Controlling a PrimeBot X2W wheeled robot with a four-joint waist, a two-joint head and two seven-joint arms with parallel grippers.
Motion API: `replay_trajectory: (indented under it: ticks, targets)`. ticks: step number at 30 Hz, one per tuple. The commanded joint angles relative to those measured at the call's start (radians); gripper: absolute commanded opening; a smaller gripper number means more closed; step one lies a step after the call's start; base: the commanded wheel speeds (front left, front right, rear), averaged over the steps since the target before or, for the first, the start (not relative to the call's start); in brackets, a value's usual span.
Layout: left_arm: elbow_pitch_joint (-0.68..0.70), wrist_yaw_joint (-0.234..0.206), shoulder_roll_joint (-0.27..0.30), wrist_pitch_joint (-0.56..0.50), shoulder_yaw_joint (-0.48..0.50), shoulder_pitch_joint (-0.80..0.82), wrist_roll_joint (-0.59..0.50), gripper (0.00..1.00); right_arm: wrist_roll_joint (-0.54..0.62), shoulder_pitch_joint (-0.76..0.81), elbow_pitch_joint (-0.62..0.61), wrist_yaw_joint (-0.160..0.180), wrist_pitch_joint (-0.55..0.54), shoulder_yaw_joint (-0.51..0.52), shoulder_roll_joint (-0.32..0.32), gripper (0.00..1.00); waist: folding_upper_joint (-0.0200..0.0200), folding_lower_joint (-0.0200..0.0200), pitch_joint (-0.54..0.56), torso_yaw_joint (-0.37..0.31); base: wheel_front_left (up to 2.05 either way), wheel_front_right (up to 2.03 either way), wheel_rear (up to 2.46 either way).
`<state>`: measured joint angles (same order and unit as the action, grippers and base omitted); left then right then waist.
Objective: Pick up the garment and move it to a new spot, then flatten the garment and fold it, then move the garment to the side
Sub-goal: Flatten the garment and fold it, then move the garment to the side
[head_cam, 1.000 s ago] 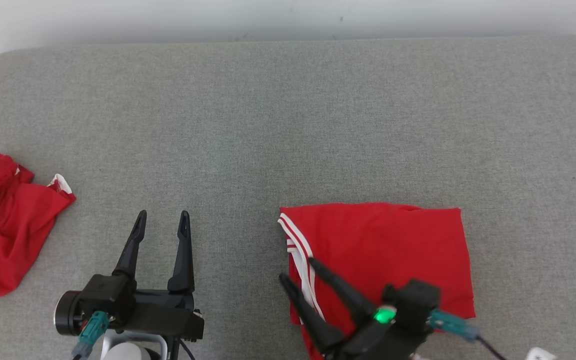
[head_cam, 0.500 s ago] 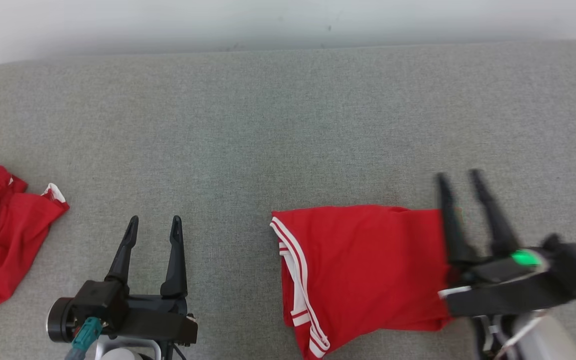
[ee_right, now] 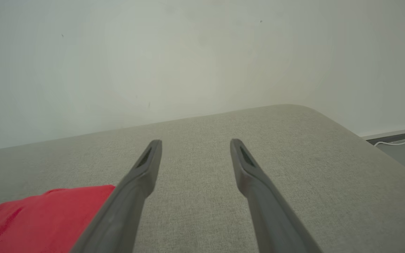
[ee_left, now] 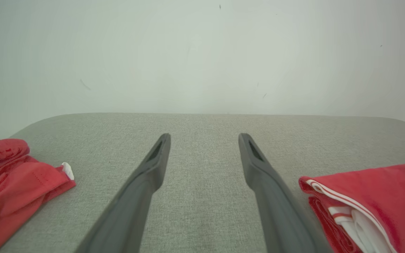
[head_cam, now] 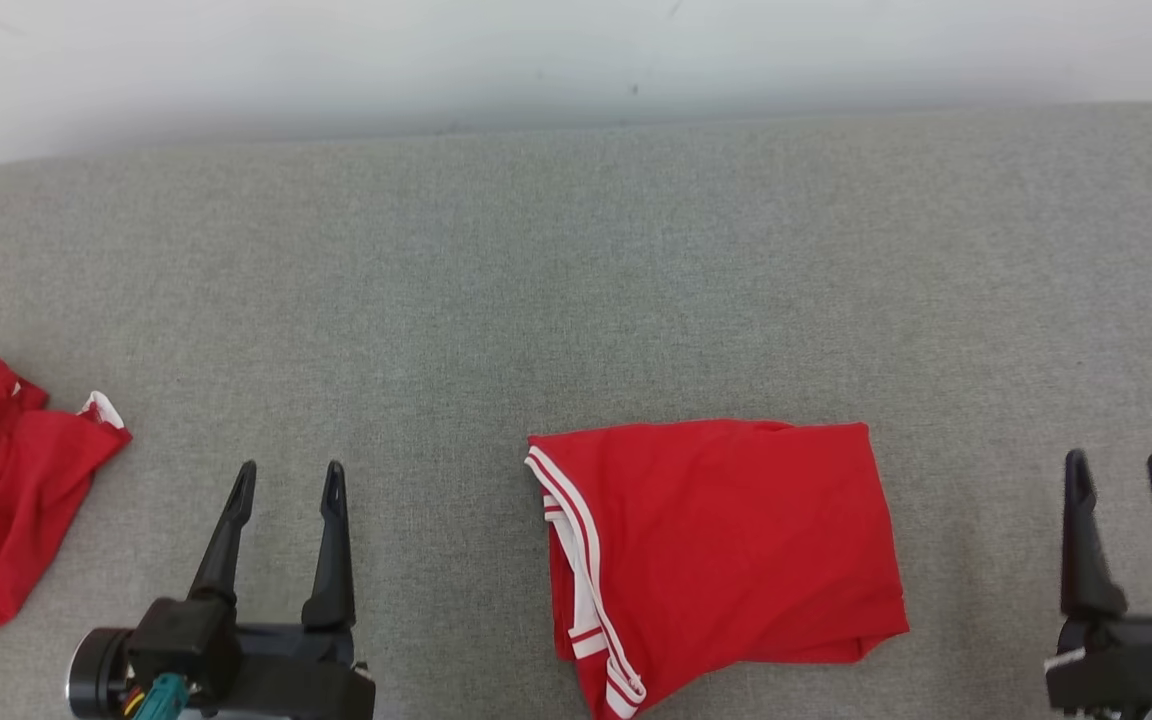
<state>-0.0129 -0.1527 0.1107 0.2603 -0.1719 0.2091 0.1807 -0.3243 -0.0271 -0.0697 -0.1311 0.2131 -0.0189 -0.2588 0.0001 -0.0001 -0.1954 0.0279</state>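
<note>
Our left gripper (head_cam: 290,470) stands wide and empty, its fingers over the bare grey table (head_cam: 576,280). Our right gripper (head_cam: 1117,460) is spread just as wide and grips nothing. Between the two we see the garment (head_cam: 726,550), red with white stripes, folded flat and apart from both. To the left of the left gripper lies a crumpled red cloth (head_cam: 6,500). Beyond the fingertips stands a pale wall (head_cam: 536,60).
</note>
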Motion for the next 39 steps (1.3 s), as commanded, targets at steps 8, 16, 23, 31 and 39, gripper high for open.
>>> replay_trajectory:
  ticks: [8, 16, 23, 31, 39]
  targets:
    - [0.006, -0.012, 0.023, -0.001, 0.002, -0.067, -0.007, 1.00, 0.029, 0.093, -0.011, 0.001, -0.046, -0.075, -0.001, 1.00, -0.0001, 0.0001, 0.044, -0.006, 0.00, 0.00, 0.00]
    - [0.006, -0.014, 0.021, -0.008, -0.006, -0.074, 0.005, 1.00, 0.029, 0.113, -0.029, 0.001, -0.060, -0.126, -0.008, 1.00, -0.0001, 0.0001, 0.053, 0.004, 0.00, 0.00, 0.00]
    - [-0.005, -0.013, 0.019, -0.012, -0.016, -0.066, 0.010, 1.00, 0.023, 0.089, -0.048, 0.001, -0.066, -0.121, -0.018, 1.00, -0.0001, 0.0001, 0.047, 0.017, 0.00, 0.00, 0.00]
    - [-0.010, -0.012, 0.001, -0.010, -0.046, -0.027, 0.010, 1.00, -0.012, 0.012, 0.019, 0.001, -0.129, -0.178, -0.063, 1.00, -0.0001, 0.0001, 0.010, 0.073, 0.00, 0.00, 0.00]
    - [-0.032, -0.006, -0.021, -0.002, -0.075, 0.001, 0.019, 1.00, -0.082, -0.059, 0.177, 0.001, -0.174, -0.283, -0.119, 1.00, -0.0001, 0.0001, -0.032, 0.131, 0.00, 0.00, 0.00]
